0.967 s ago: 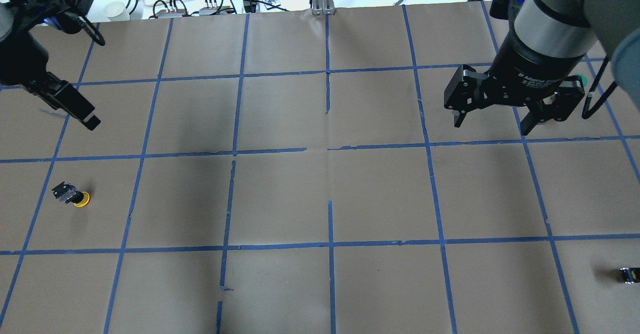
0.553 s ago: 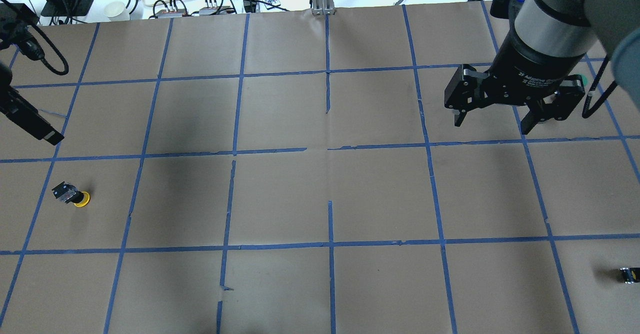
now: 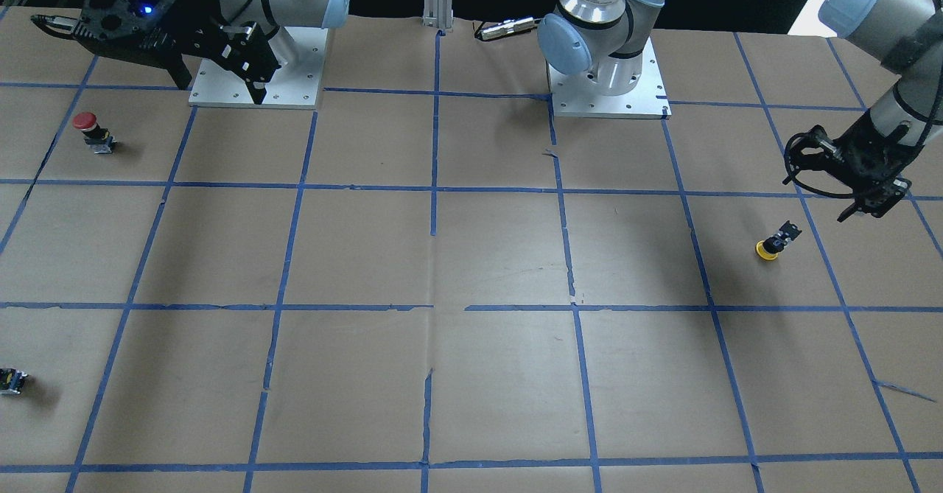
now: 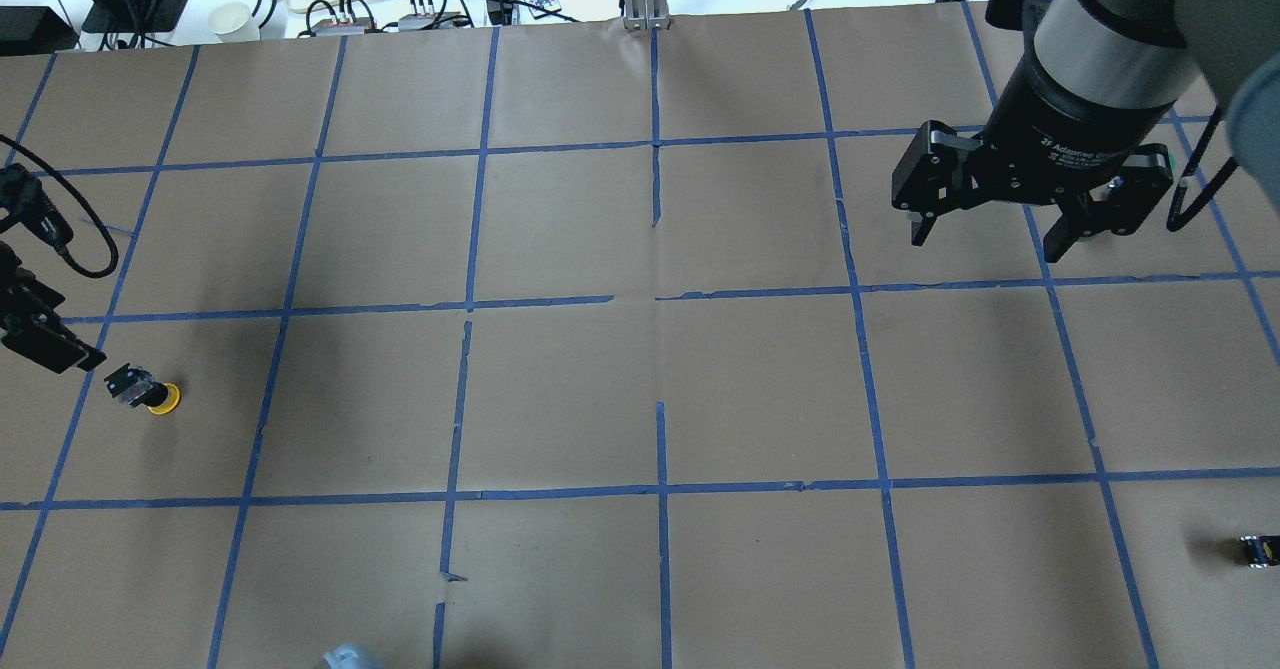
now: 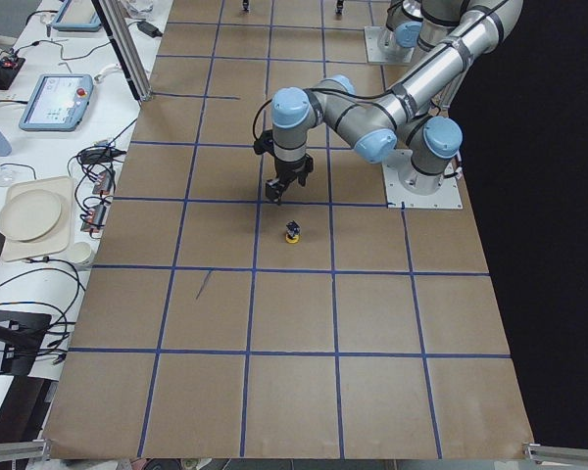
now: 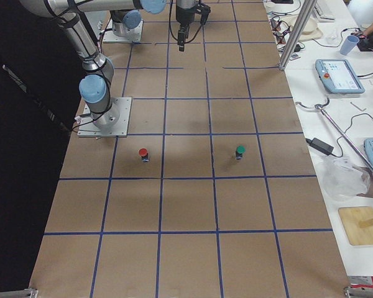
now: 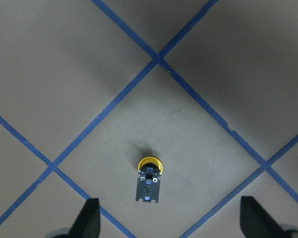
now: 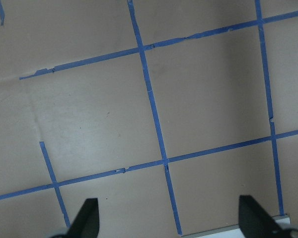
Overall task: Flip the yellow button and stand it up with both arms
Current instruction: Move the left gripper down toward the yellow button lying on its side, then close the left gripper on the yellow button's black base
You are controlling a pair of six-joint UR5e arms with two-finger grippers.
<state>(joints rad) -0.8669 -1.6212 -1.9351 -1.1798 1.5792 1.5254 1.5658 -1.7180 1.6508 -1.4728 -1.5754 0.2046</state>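
Two arms: both over the table (image 4: 560,389), neither holding anything.
left gripper (image 7: 171,223): fingers spread wide, nothing between them; it points down and hangs above the paper.
yellow button (image 7: 149,177): under the left gripper, inside the span of its two fingers and just ahead of the tips. It is tipped over, cap on the paper, black and silver body toward the gripper.
handling (judgement): small, light, rigid. The round cap will likely roll or skid if nudged. Best hold looks to be across the flat sides of the squarish body, not the cap.
room: a tape line (image 7: 114,104) runs near the button; nothing else is near it and the table edges are well off.
right gripper (image 4: 990,239): well apart from the button, fingers wide, empty. The open stretch between the two grippers should suit a hand-over.
others: red button (image 3: 87,126) and green button (image 4: 1258,550), both on the right gripper's side.
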